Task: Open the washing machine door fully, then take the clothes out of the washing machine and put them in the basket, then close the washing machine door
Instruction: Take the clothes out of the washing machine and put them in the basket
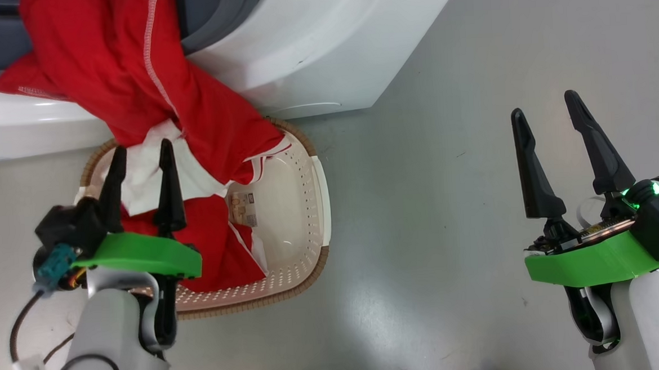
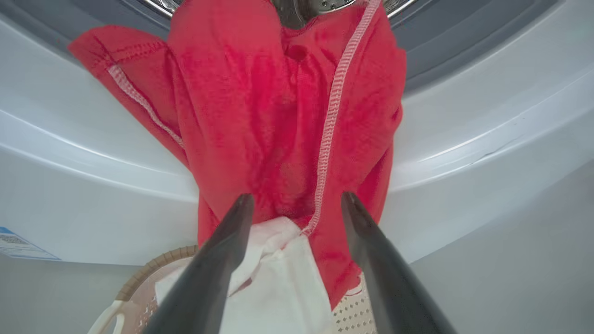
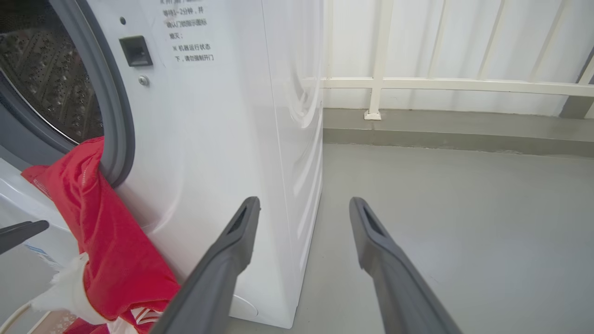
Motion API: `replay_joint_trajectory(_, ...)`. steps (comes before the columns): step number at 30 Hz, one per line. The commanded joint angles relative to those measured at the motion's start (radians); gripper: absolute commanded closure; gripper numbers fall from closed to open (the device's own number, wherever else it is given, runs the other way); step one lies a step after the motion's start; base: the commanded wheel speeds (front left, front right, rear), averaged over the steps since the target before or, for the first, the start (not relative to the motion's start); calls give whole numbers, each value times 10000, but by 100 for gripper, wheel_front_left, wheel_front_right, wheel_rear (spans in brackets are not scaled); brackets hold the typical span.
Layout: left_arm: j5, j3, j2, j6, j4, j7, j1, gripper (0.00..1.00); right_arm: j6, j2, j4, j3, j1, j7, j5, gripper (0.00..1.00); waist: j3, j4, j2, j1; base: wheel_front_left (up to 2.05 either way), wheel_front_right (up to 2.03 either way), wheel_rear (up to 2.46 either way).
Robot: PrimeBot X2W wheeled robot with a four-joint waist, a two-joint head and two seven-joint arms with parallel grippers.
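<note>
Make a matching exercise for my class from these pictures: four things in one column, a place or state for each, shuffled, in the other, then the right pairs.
Column one
1. clothes
2. basket
3. left gripper
4. right gripper

Column two
A. open, above bare floor
B. on the floor, before the washing machine
C. hanging from the machine's opening into the basket
D. open, over the basket, at the clothes

Pairs: 1-C, 2-B, 3-D, 4-A
</note>
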Motion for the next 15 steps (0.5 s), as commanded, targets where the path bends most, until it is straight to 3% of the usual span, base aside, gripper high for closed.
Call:
replay_joint_trajectory(1,78,309,184,54,-591,-106,482,0,63,-54,-228,166,267,-63,109,0,-29,-12,0,0,0,0,0)
replay_joint_trajectory(15,286,-360,161,459,-3871,-103,2298,0,63,-54,-324,90,449,-63,203,0,-221,83,0,0,0,0,0)
